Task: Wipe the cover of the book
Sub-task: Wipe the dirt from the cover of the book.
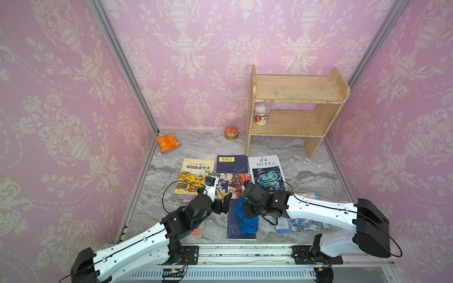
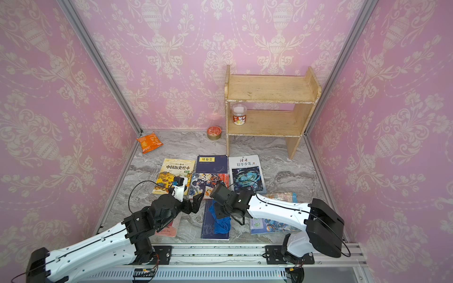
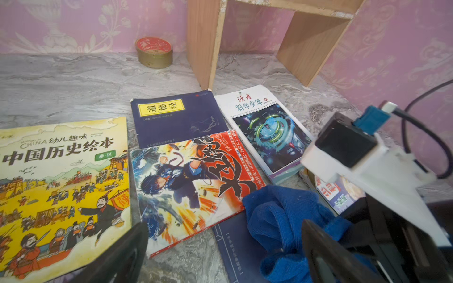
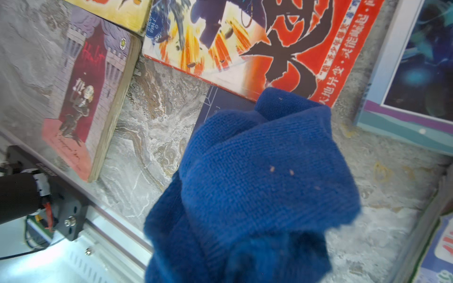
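Note:
A dark navy book [image 1: 231, 226] [image 2: 207, 226] lies at the front centre of the marble table. A crumpled blue cloth [image 1: 248, 223] [image 2: 221, 224] rests on its cover. My right gripper [image 1: 247, 209] [image 2: 220, 208] is shut on the cloth's upper end; in the right wrist view the cloth [image 4: 257, 171] hides the jaws. My left gripper [image 1: 225, 203] [image 2: 196, 202] stands open just off the book's far left corner, holding nothing. In the left wrist view its fingers frame that corner of the book [image 3: 235, 245] and the cloth [image 3: 277, 215].
Several other books lie around: a yellow history book [image 1: 196, 174], a manga book [image 1: 230, 182], a navy book with a yellow label [image 1: 231, 164], a science magazine [image 1: 267, 171]. A wooden shelf [image 1: 294, 110] holding a cup [image 1: 261, 114] stands back right. A tin [image 1: 231, 133] and an orange snack bag [image 1: 167, 142] sit near the back wall.

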